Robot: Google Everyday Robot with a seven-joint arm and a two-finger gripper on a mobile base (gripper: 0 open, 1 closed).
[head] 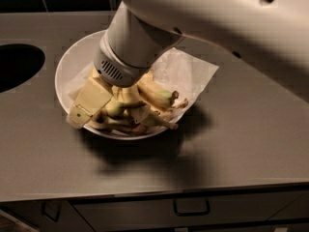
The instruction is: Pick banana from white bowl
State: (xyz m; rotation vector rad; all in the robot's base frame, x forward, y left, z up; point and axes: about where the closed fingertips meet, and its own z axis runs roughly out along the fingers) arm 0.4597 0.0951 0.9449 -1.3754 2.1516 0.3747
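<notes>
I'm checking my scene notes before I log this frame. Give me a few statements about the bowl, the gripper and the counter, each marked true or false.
1. The gripper is low over the white bowl, among the bananas. True.
2. The white bowl holds only paper. False: several bananas lie in it on the paper.
3. White paper sticks out past the bowl's right rim. True.
4. The bowl stands on the floor. False: it stands on a grey counter.
5. A dark round opening lies in the counter to the left of the bowl. True.
</notes>
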